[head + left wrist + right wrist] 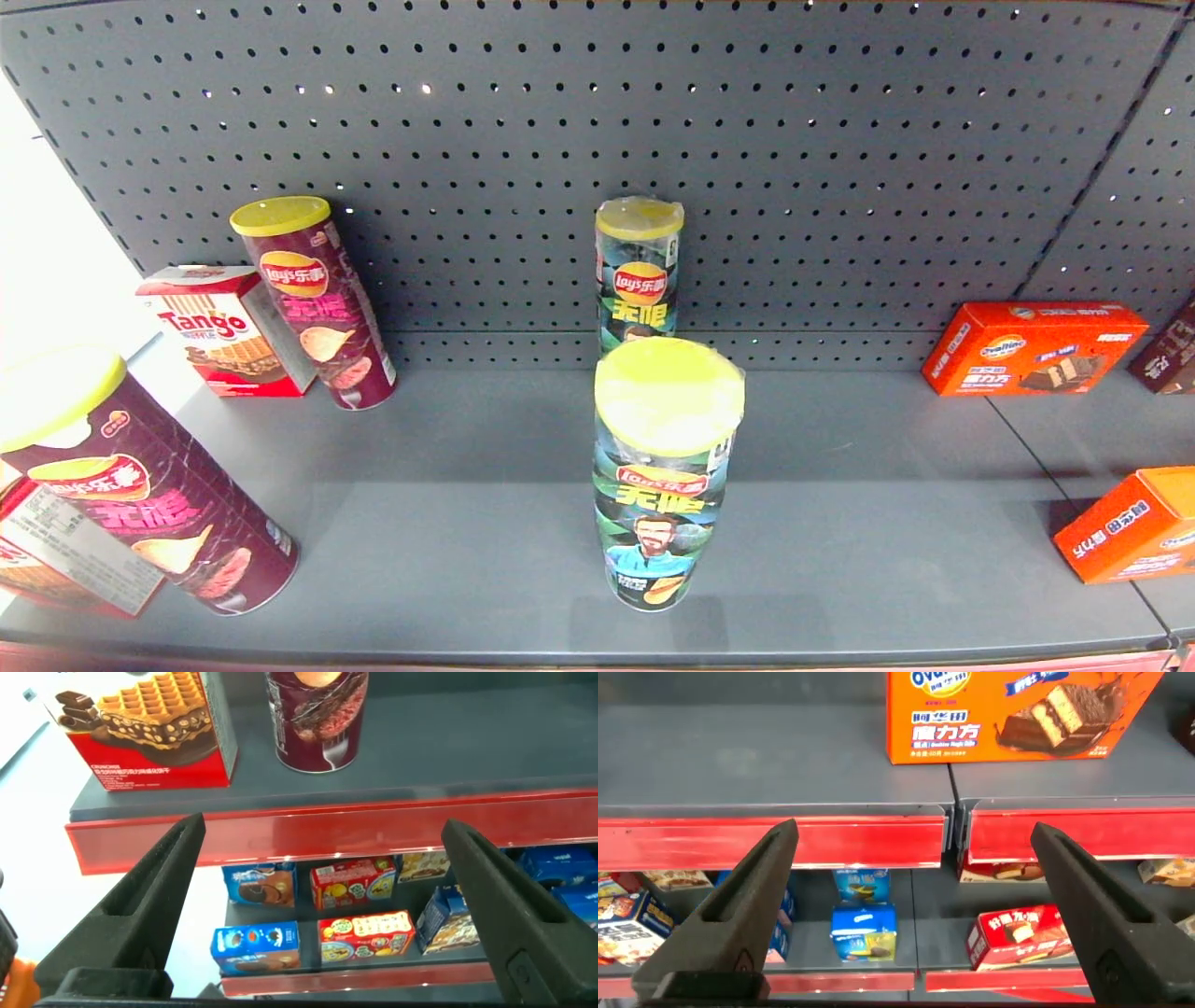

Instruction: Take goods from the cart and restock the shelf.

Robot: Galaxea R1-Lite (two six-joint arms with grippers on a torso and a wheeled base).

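**Plainly: chip cans upright on the grey shelf, both grippers released**

Two green chip cans stand one behind the other at the middle of the shelf. Each is a tall tube with a yellow lid, and the nearer one shows a printed figure low on its side; the farther one stands against the perforated back panel. Two maroon chip cans are on the left with the same yellow lids — one at the back, one near the front edge.

A wafer box stands just beside the rear maroon can, and a second red box is beside the front one. On the right are two orange boxes, one at the back and one at the front, and a dark box at the view's edge.

The shelf is flat grey metal with a red front rail. Below it, lower shelves hold small blue and red packs.

The left gripper is in front of the rail — jaws spread wide, holding nothing. The right gripper, below the front orange box, is equally released.
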